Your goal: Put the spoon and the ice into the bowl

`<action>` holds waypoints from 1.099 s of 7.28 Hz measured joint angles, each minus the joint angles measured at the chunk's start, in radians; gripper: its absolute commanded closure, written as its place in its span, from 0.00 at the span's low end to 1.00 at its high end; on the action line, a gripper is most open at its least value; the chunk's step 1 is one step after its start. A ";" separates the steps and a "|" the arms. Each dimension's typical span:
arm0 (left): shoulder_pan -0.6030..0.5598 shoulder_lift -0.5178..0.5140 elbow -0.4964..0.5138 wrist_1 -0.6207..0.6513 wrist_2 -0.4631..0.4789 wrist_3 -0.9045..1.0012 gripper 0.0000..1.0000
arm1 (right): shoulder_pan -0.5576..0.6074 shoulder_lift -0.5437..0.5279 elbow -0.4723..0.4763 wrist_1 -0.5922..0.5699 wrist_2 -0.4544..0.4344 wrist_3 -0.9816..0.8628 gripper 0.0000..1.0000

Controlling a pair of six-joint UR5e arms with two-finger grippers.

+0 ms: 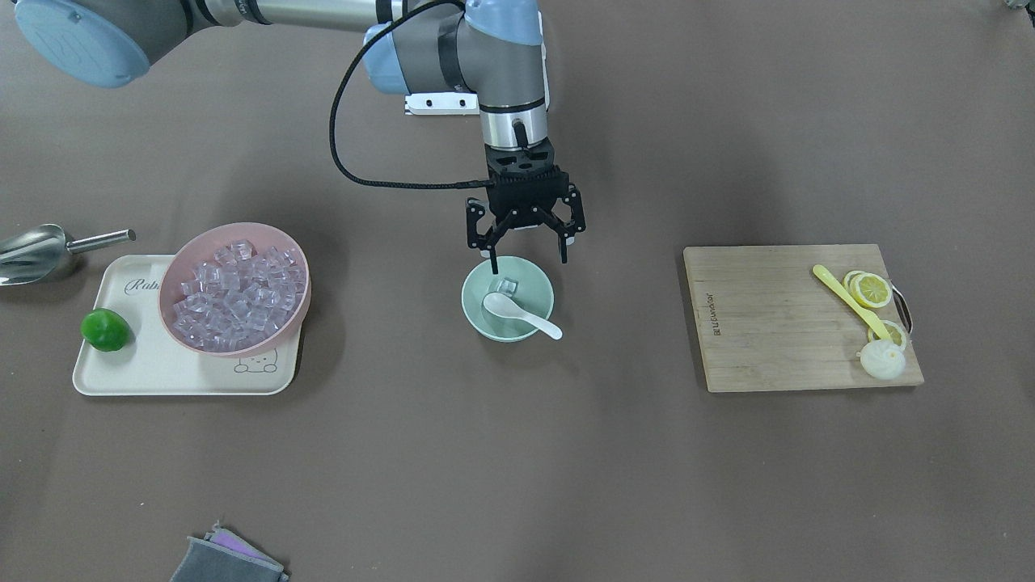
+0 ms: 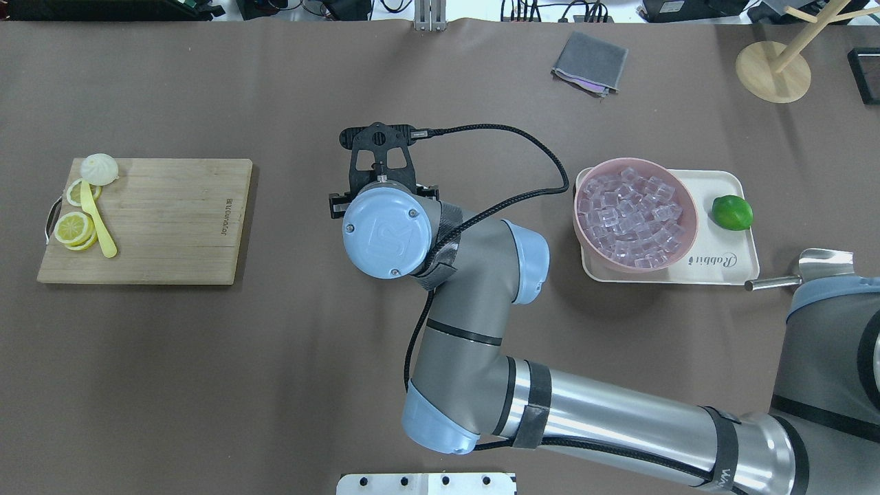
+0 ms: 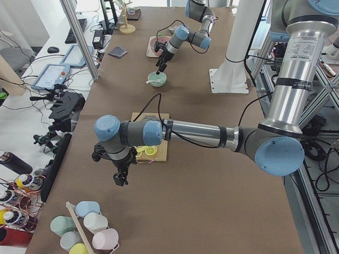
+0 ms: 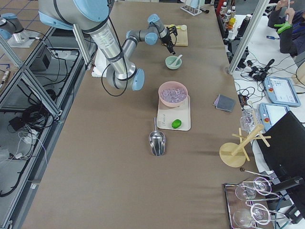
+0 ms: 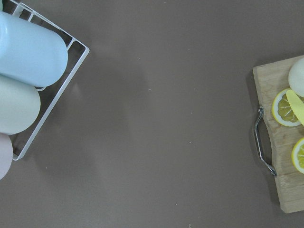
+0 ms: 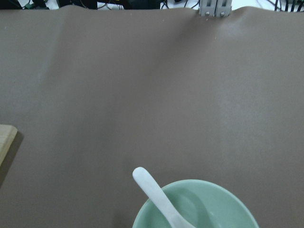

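Observation:
The mint-green bowl (image 1: pixel 535 282) stands at the table's middle. The white spoon (image 1: pixel 519 313) lies in it, with its handle over the rim. One clear ice cube (image 1: pixel 507 285) sits in the bowl beside the scoop. My right gripper (image 1: pixel 528 259) hangs open and empty just above the bowl's far rim. The right wrist view shows the spoon handle (image 6: pixel 153 191) and the bowl (image 6: pixel 228 205) at its lower edge. In the overhead view my right arm hides the bowl. My left gripper (image 3: pixel 121 178) shows only in the exterior left view, on the near side of the cutting board; I cannot tell if it is open.
A pink bowl (image 1: pixel 234 287) full of ice cubes sits on a cream tray (image 1: pixel 145 372) with a lime (image 1: pixel 105 329). A metal scoop (image 1: pixel 32 252) lies beside it. A cutting board (image 1: pixel 768 323) holds lemon slices and a yellow utensil (image 1: pixel 849 299). A grey cloth (image 1: pixel 226 558) lies near the front edge.

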 measured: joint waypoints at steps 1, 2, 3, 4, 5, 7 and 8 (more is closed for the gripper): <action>-0.017 0.009 0.005 0.011 0.000 -0.005 0.02 | 0.001 -0.021 0.062 -0.042 -0.029 -0.011 0.00; -0.033 0.022 0.010 0.020 0.001 -0.007 0.02 | 0.003 -0.051 0.109 -0.059 -0.050 -0.021 0.00; -0.054 0.029 0.015 0.023 0.004 -0.008 0.02 | 0.005 -0.072 0.134 -0.060 -0.058 -0.032 0.00; -0.079 0.033 0.016 0.025 0.006 -0.008 0.02 | 0.007 -0.084 0.144 -0.050 -0.061 -0.043 0.00; -0.094 0.034 0.015 0.025 0.007 -0.008 0.02 | 0.009 -0.093 0.148 -0.036 -0.061 -0.048 0.00; -0.103 0.035 0.017 0.025 0.008 -0.008 0.02 | 0.013 -0.116 0.151 -0.025 -0.063 -0.050 0.00; -0.104 0.035 0.017 0.026 0.008 -0.009 0.02 | 0.017 -0.142 0.164 -0.024 -0.063 -0.051 0.00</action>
